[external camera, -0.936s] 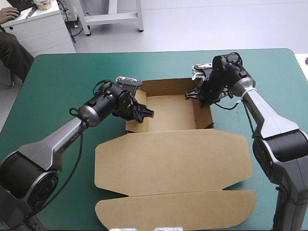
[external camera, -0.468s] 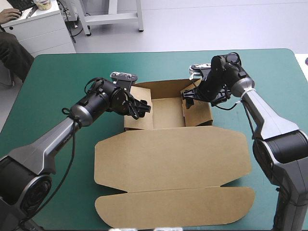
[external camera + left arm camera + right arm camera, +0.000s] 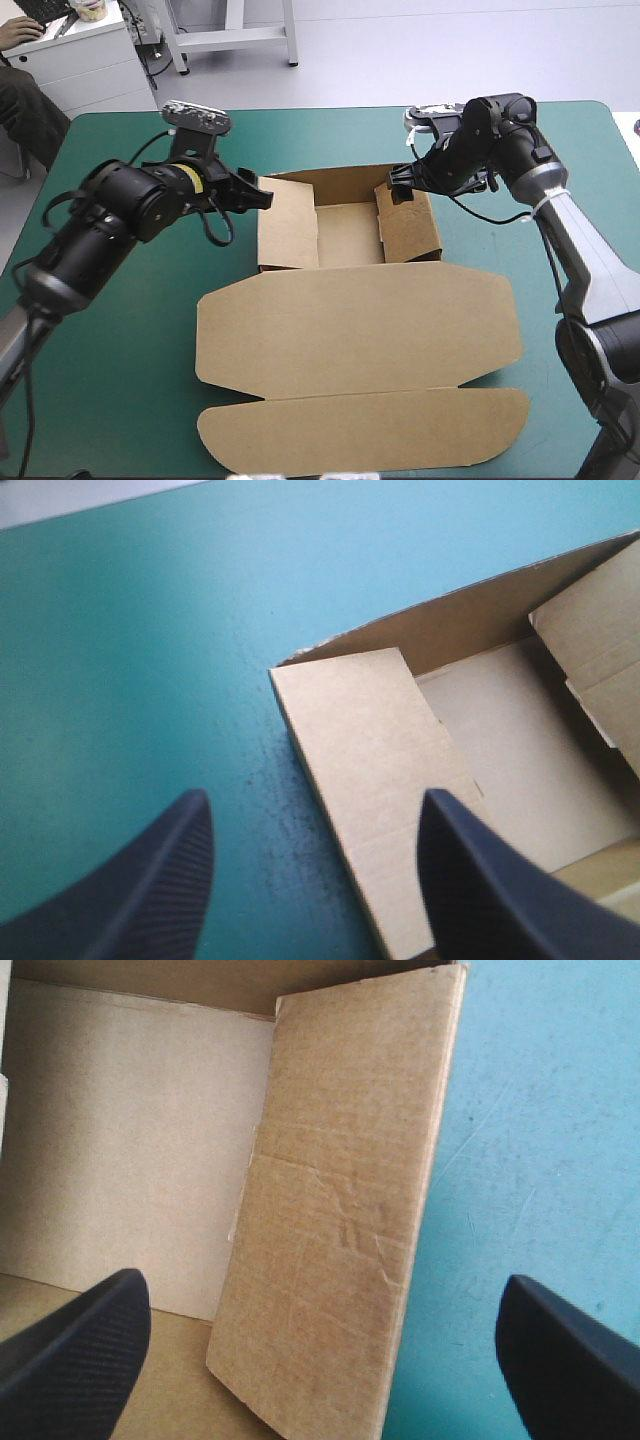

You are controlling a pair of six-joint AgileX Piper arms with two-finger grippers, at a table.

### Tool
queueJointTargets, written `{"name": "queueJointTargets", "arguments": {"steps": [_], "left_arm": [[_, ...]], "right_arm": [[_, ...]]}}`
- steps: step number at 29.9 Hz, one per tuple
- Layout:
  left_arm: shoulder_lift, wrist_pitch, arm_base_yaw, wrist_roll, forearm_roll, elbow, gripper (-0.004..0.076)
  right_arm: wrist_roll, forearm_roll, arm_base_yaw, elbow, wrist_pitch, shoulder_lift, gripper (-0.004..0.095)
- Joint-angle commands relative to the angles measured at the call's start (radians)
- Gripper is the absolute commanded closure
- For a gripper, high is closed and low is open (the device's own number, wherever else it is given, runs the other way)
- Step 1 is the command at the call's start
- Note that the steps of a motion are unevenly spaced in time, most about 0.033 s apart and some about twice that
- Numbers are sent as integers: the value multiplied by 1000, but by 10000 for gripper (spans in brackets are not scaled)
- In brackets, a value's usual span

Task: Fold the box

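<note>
The brown box (image 3: 360, 330) sits at the middle of the teal-green cover (image 3: 150, 400), tray walls raised on its far side and lid flat on its near side. The left gripper (image 3: 255, 196) hangs just beside the box's left wall, fingers spread, holding nothing. The right gripper (image 3: 398, 190) is over the box's right wall, fingers spread wide and empty, with the inward-leaning right flap (image 3: 340, 1210) ahead between them.

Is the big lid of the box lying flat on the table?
Yes, the lid of the box lies spread flat on the table, in front of the raised walls.
</note>
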Motion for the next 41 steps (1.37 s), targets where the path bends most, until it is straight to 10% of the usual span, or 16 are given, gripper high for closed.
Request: {"name": "queueJointTargets", "arguments": {"steps": [1, 6, 30, 41], "left_arm": [[-123, 37, 0, 69, 27, -33, 479], [-238, 159, 0, 187, 26, 2, 735], [-893, 247, 0, 190, -113, 773, 734], [-907, 224, 0, 190, -111, 786, 734]], "right_arm": [[-21, 10, -2, -31, 15, -61, 63], [-21, 10, -2, -31, 15, -59, 63], [-45, -33, -2, -31, -26, 112, 167], [-40, -38, -2, -31, -26, 172, 872]]}}
